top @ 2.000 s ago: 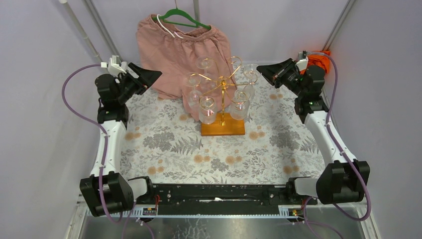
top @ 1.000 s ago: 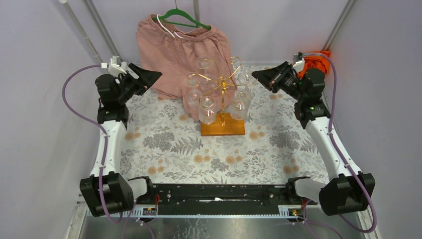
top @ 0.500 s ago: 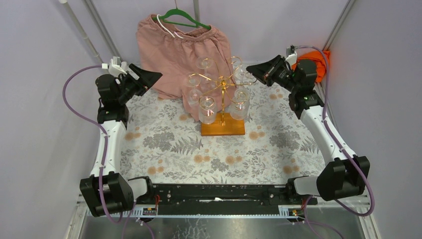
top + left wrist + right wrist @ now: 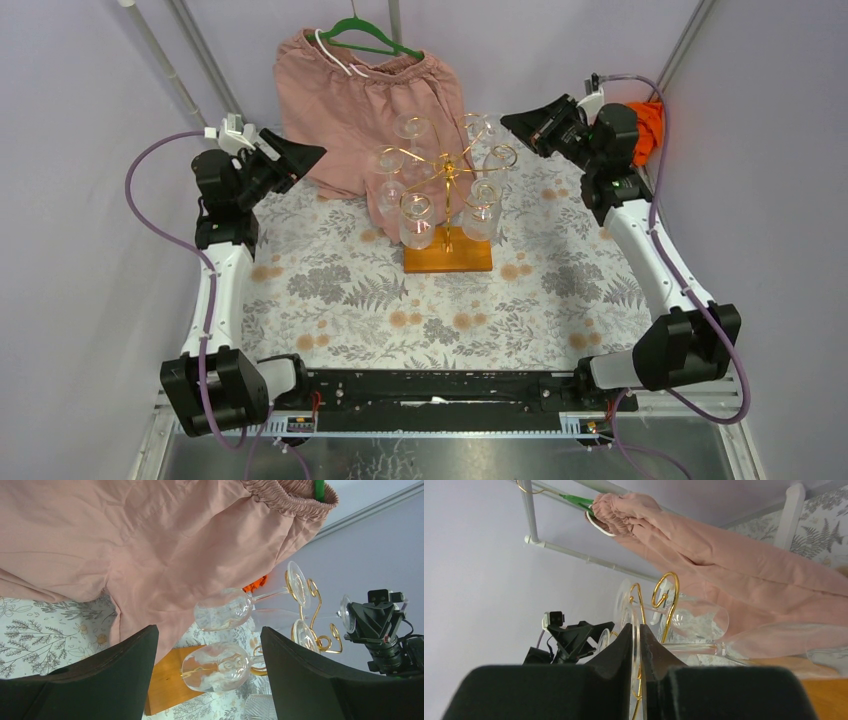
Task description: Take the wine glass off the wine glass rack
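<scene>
The gold wire wine glass rack (image 4: pixel 447 170) stands on its orange-brown wooden base (image 4: pixel 448 256) at the back middle of the table. Several clear glasses hang from it upside down. My right gripper (image 4: pixel 513 121) is at the rack's back right arm. In the right wrist view it (image 4: pixel 638 635) is shut on the thin foot disc of a wine glass (image 4: pixel 689 648), whose stem runs off to the right. My left gripper (image 4: pixel 312 152) is open and empty, left of the rack. In its wrist view (image 4: pixel 207 630) two hanging glasses (image 4: pixel 222 666) lie ahead of it.
Pink shorts (image 4: pixel 350 100) hang on a green hanger (image 4: pixel 372 38) at the back wall, just behind the rack. An orange object (image 4: pixel 648 118) sits in the back right corner. The table has a floral cloth (image 4: pixel 440 310).
My right gripper swung left to the rack's back right arm, closed on a glass's foot, then rose a little up and back. The left arm has not moved.
</scene>
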Controlling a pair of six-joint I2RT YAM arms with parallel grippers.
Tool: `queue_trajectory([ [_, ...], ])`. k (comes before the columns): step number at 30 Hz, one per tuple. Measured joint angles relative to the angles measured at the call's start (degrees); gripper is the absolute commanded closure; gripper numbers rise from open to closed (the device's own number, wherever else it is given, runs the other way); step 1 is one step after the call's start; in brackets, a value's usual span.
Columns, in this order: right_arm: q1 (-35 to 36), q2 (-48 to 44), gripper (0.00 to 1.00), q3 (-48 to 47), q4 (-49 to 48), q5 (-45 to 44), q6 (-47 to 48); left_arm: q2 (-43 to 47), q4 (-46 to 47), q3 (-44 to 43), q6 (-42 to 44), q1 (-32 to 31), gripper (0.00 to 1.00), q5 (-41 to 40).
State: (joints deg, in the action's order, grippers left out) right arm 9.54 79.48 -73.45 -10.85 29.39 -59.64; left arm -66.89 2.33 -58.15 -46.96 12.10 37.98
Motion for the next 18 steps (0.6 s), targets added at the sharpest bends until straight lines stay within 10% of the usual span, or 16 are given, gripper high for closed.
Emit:
queue_trajectory([
  [18, -9.53, -10.47, 1.0, 0.31, 10.67, -7.54, 8.83, 0.79, -1.95, 0.0, 0.7, 0.0, 0.16, -0.48],
])
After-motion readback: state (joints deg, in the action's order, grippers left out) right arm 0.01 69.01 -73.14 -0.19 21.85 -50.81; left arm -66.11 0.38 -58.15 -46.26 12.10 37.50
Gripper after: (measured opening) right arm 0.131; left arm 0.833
